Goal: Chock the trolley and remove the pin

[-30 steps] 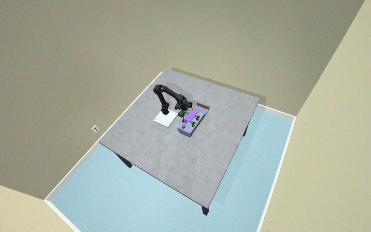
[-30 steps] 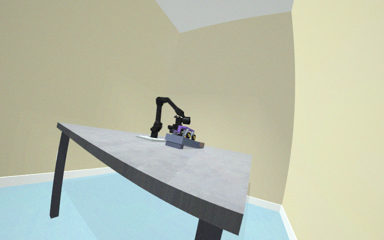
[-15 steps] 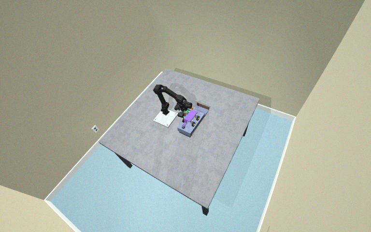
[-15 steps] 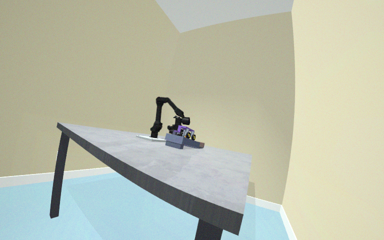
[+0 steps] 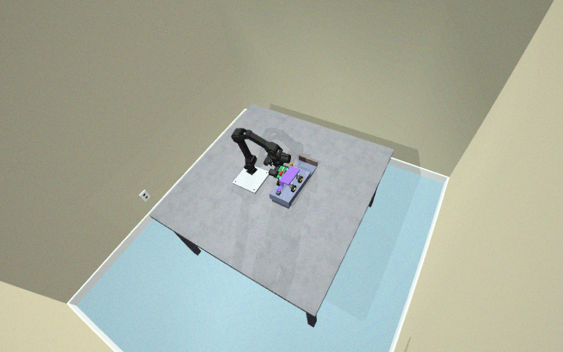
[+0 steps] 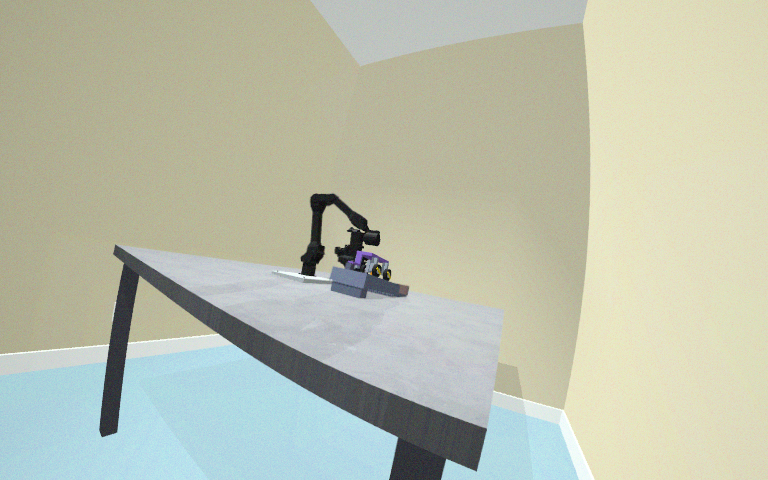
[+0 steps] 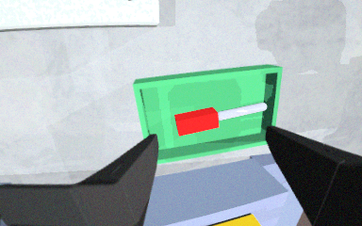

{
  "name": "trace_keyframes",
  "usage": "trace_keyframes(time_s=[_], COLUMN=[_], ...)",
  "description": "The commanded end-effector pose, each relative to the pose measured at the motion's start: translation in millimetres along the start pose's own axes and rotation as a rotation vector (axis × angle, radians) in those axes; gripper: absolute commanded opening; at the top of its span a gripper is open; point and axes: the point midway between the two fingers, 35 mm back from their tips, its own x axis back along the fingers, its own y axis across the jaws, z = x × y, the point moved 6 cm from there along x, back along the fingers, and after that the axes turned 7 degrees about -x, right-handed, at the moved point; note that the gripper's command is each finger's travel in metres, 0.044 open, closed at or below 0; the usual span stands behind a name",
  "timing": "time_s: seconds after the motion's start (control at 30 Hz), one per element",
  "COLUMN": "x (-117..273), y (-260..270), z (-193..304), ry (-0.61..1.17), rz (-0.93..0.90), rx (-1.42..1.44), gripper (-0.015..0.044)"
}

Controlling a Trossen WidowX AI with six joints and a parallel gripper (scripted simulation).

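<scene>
The red-headed stop pin (image 7: 197, 122) (image 5: 281, 173) lies in the green tray (image 7: 207, 75), its pale shaft pointing right in the wrist view. My gripper (image 7: 211, 136) is open above the tray's ramp-side edge, with nothing between its fingers. The purple trolley (image 5: 289, 176) (image 6: 373, 256) stands on the blue-grey ramp (image 5: 281, 199) (image 6: 348, 278). The chock's orange handle (image 5: 291, 164) shows beside the trolley's downhill end; whether the chock touches a wheel cannot be told. A yellow surface shows at the bottom edge of the wrist view, cut off by the frame.
The ramp has a brown end board (image 5: 308, 160) at its downhill end. The white base plate (image 5: 251, 182) (image 7: 75, 14) of the arm lies on the other side of the tray. The tray sits close beside the ramp, and the gripper is close to the trolley.
</scene>
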Motion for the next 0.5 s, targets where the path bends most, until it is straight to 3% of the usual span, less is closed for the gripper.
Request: trace_keyframes(time_s=[0.0, 0.03, 0.47], x=[12.6, 16.5, 54.9], y=[-2.1, -2.6, -8.6], z=[-0.3, -0.6, -2.2], ry=[0.007, 0.007, 0.007], rz=[0.006, 0.006, 0.006], rx=[0.008, 0.009, 0.009], gripper=[0.0419, 0.044, 0.044])
